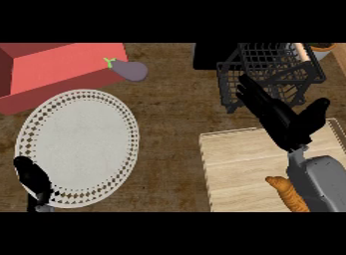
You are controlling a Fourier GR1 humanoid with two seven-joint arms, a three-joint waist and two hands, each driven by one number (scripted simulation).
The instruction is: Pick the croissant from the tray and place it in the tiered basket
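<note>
Stage: pick not begun | croissant [287, 193] lies on tray [234, 164] at 5 o'clock | right hand [282, 117] empty, fingers spread, before tiered basket [267, 69] at 1 o'clock | left hand [32, 179] rests at 8 o'clock, fingers relaxed.

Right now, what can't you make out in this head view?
- Croissant: partly hidden behind the right forearm, on the tray.
- Tiered basket: its front is covered by the open right hand; whatever it holds cannot be told.
- Left hand: dark and cut off low at the plate; finger pose unclear.
- Eggplant: touching the red bin or not, unclear.
</note>
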